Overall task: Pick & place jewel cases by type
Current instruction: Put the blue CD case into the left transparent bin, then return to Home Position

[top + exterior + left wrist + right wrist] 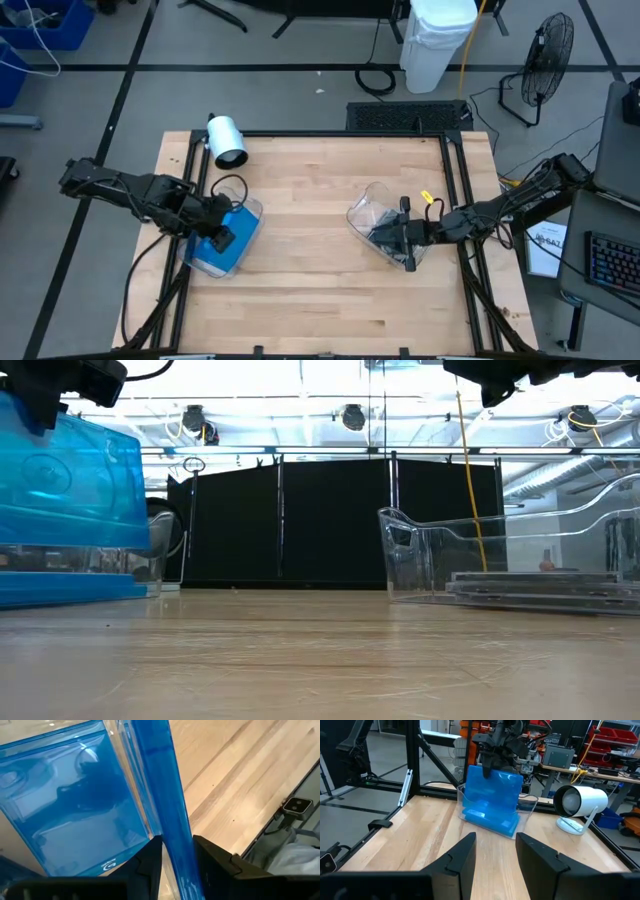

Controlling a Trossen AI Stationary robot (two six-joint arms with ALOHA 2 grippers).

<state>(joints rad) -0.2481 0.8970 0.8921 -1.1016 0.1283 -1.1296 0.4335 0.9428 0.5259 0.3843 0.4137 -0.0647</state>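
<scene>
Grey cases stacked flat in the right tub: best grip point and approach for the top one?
Likely the top grey case's edge nearest the tub's low open end, coming in from above at a slant. The stack lies flat on the clear tub's floor, and the high walls block a level side approach. The right gripper already hangs open over it. The left gripper is shut on a blue case.

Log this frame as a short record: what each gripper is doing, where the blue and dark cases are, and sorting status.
left gripper: shut on a bright blue square plastic jewel case, held upright above the clear plastic tub on the left
right gripper: open, empty, over the clear plastic tub on the right
left tub contents: more blue cases lying flat
right tub contents: stacked dark grey cases
status: held blue case not yet released
</scene>
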